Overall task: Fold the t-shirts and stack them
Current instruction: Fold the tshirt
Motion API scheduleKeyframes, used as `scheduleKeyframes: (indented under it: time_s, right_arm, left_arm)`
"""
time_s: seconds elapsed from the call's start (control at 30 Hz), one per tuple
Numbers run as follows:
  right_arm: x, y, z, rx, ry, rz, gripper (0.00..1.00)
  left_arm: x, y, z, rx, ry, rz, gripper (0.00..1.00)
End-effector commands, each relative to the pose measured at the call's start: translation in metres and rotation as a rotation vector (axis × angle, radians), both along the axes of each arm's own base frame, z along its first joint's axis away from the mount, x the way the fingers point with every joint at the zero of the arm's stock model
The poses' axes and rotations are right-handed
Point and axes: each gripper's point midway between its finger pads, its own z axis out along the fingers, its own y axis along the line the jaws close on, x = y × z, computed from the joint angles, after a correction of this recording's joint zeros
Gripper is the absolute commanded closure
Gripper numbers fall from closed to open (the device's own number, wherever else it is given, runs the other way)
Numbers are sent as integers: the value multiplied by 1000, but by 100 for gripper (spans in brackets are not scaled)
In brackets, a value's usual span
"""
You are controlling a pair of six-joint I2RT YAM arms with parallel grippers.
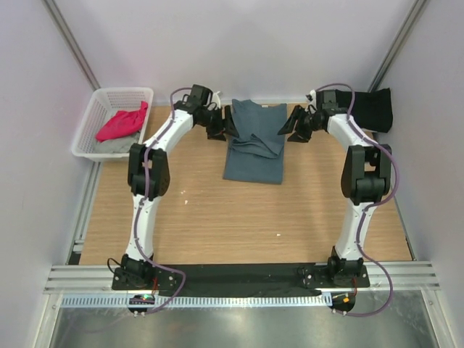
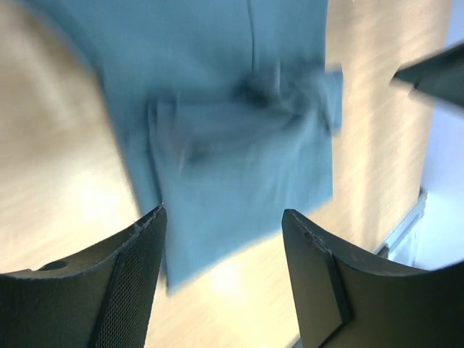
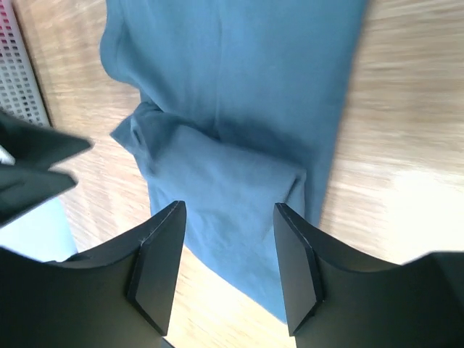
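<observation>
The slate blue-grey t-shirt (image 1: 254, 145) lies partly folded on the wooden table at the middle back, its sleeves turned in over the body (image 2: 232, 145) (image 3: 232, 130). My left gripper (image 1: 218, 125) (image 2: 223, 217) hovers at the shirt's upper left edge, open, with nothing between its fingers. At the upper right edge hangs my right gripper (image 1: 296, 127) (image 3: 228, 210), open too and holding nothing. A black t-shirt (image 1: 374, 109) lies folded at the back right. The magenta-pink t-shirt (image 1: 123, 122) sits on the light grey one (image 1: 117, 145) in the basket.
The white mesh basket (image 1: 93, 116) stands at the back left corner against the wall. Grey walls close the table in on three sides. Both arms arch up from their bases at the near edge.
</observation>
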Motion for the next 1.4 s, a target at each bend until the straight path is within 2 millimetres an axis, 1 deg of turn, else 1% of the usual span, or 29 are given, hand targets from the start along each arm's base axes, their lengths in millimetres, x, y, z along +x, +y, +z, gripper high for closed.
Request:
scheduleKeyframes:
  time_s: [0.0,0.03,0.07,0.1,0.13,0.17,0.2,0.23,0.27,0.33,0.37,0.4,0.43,0.53,0.67,0.7,0.73,0.83,0.87,0.9,0.93,1.27,1.37]
  right_arm:
    - [-23,-18,49,-14,-45,-12,42]
    - [-33,-28,47,11,-20,-21,42]
    - [-54,-25,31,30,45,-12,42]
    - [-67,-22,34,50,60,-12,42]
    - [-80,-15,31,94,89,6,42]
    - [-102,-11,10,121,167,0,43]
    - [-108,-7,4,143,176,3,43]
    - [-117,-5,1,163,198,-5,43]
    - [-132,-3,-14,168,247,-11,43]
    - [-139,-1,-23,184,265,-19,43]
    - [-147,1,-31,198,294,-21,43]
    - [-147,2,-33,205,291,-23,43]
    - [-150,3,-39,207,310,-27,43]
    - [-149,4,-45,205,319,-26,44]
    - [-141,4,-50,196,320,-25,44]
    - [-138,3,-55,192,322,-27,43]
    - [-134,3,-53,191,311,-25,43]
    - [-129,3,-59,187,319,-25,44]
    - [-125,3,-58,186,312,-25,43]
    - [-125,2,-61,184,321,-26,44]
    - [-127,13,-61,180,323,1,43]
    - [-137,24,-69,180,360,27,43]
    - [-136,24,-72,177,360,27,43]
  left_arm:
    - [-42,27,52,-26,15,-34,34]
    - [-53,31,49,-34,53,-40,34]
    - [-67,32,50,-51,83,-52,33]
    - [-85,37,32,-35,165,-54,33]
    - [-95,38,25,-40,204,-60,33]
    - [-102,37,23,-54,228,-65,33]
    - [-108,37,16,-59,263,-56,33]
    - [-117,39,2,-51,313,-47,33]
    - [-119,39,-2,-54,326,-44,33]
    - [-122,37,-12,-63,361,-42,32]
    - [-121,37,-16,-62,367,-39,32]
    - [-120,35,-17,-73,372,-41,32]
    - [-118,34,-25,-75,395,-34,32]
    - [-114,33,-40,-69,415,-23,32]
    - [-109,29,-52,-76,437,-15,32]
    - [-108,29,-54,-76,441,-12,32]
    - [-109,28,-58,-76,448,-13,32]
    - [-112,25,-64,-71,464,-17,33]
    - [-113,25,-67,-70,474,-13,33]
    - [-115,23,-68,-68,476,-18,33]
    - [-116,23,-70,-67,484,-18,33]
    - [-120,9,-82,-58,502,-35,35]
    - [-121,8,-85,-53,505,-35,40]
